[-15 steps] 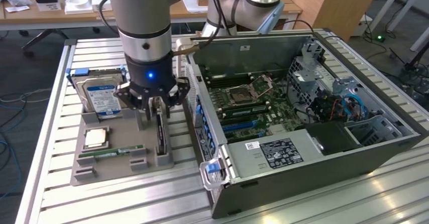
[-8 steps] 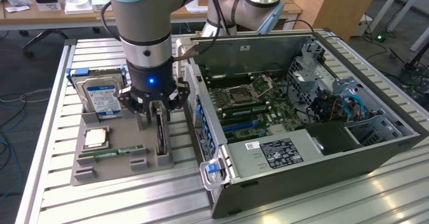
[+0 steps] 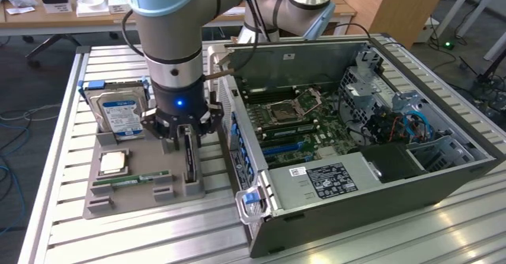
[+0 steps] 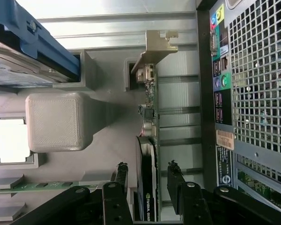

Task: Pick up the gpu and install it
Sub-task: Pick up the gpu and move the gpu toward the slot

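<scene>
Two fingers point(image 4: 122, 172) of the gripper point(image 4: 148, 168) are straddling the gpu point(image 4: 146, 152), spread, not touching | gpu is standing edgewise in gray tray point(image 3: 127, 200)

pale blue-and-silver arm point(image 3: 175, 68), black gripper point(image 3: 188, 137), blue light point(image 3: 179, 103)

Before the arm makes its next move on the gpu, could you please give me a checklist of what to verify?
1. Gripper straddles the gpu: ok, one finger on each side.
2. Jaws open, with gaps to the card: ok.
3. The gpu stands on edge in the grey holder: ok.
4. Silver bracket free of the holder: cannot tell.
5. Computer case open on its side, motherboard exposed: ok.
</scene>
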### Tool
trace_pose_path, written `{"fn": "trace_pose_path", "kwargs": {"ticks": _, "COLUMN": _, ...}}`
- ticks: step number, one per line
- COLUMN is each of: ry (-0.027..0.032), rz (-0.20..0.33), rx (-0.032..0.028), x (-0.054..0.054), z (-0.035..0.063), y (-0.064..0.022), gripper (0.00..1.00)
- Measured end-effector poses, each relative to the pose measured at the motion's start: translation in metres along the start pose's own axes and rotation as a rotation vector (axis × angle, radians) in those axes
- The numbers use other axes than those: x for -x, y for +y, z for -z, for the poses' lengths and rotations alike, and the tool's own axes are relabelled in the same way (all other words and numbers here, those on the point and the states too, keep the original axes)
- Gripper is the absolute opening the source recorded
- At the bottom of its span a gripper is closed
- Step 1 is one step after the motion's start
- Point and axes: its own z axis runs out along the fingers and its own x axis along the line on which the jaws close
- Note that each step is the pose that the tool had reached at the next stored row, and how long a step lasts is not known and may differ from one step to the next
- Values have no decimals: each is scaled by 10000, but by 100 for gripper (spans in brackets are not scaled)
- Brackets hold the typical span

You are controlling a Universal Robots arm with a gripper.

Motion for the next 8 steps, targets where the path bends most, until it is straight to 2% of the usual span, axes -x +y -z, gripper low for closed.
{"fn": "trace_pose_path", "kwargs": {"ticks": 5, "ry": -1, "rz": 0, "rx": -9, "x": -1, "z": -79, "y": -4, "gripper": 47}}
{"fn": "trace_pose_path", "kwargs": {"ticks": 8, "ry": 1, "rz": 0, "rx": -13, "x": -1, "z": -91, "y": -4, "gripper": 47}}
